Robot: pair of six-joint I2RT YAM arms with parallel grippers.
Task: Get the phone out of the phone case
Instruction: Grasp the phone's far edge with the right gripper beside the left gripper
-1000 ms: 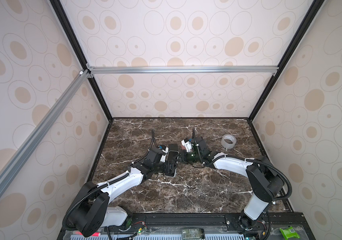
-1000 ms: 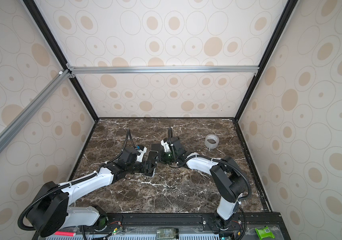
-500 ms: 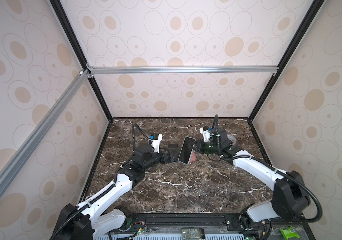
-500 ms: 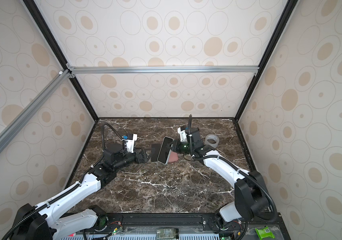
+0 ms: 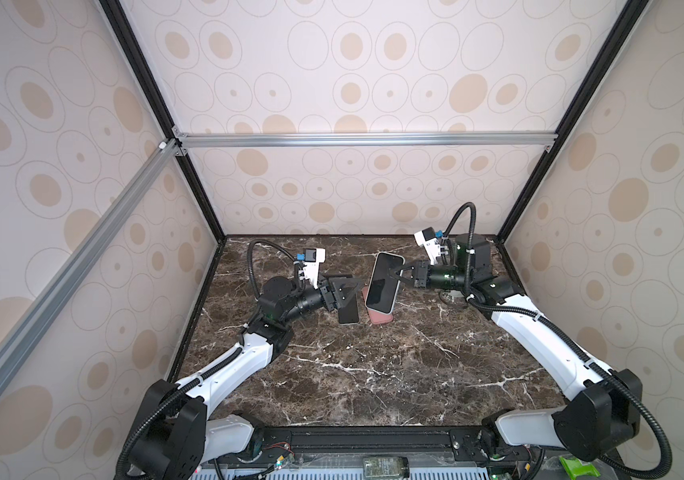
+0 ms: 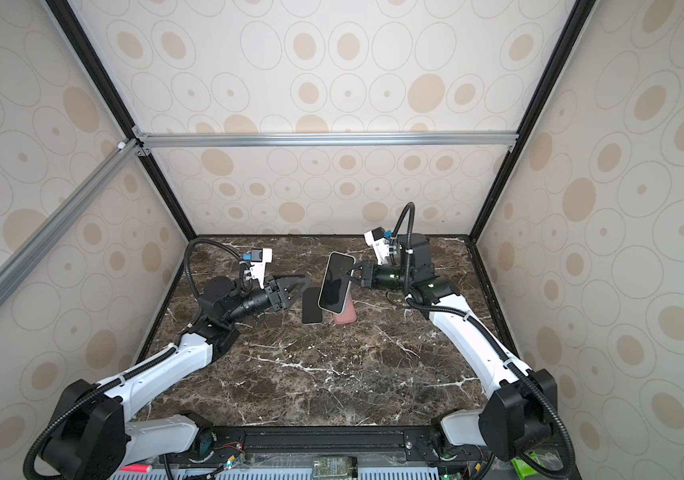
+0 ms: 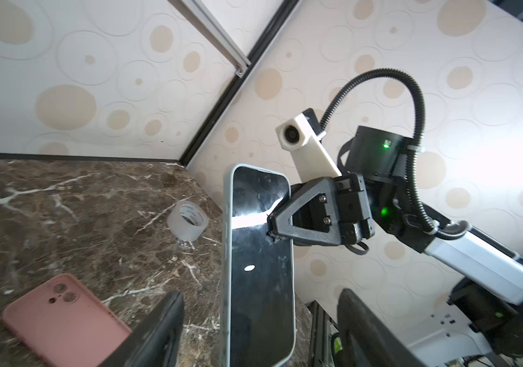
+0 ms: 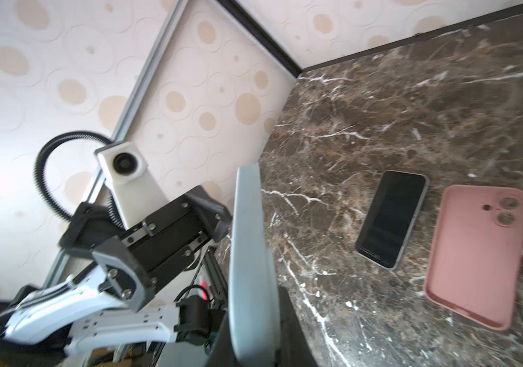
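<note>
The phone [image 5: 383, 286] [image 6: 335, 282], dark-screened in a pale blue-grey phone case [image 8: 249, 254], hangs tilted above the marble table. My right gripper [image 5: 392, 276] [image 6: 348, 274] [image 7: 272, 222] is shut on its long edge near the middle. In the right wrist view the right gripper [image 8: 253, 343] clamps the case front and back. My left gripper [image 5: 352, 291] [image 6: 305, 291] is open. In the left wrist view the left gripper [image 7: 258, 321] has its fingers still short of the phone [image 7: 260, 254].
A bare dark phone [image 5: 348, 309] [image 8: 392, 217] and an empty pink case [image 5: 379, 316] [image 7: 63, 317] [image 8: 476, 254] lie on the table below the held phone. A roll of clear tape [image 7: 187, 220] stands near the back right corner. Patterned walls enclose three sides.
The right gripper lifted the cased phone off the table and raised it. The left gripper let go, drew back left, then came in with open fingers toward the phone, still short of it.
</note>
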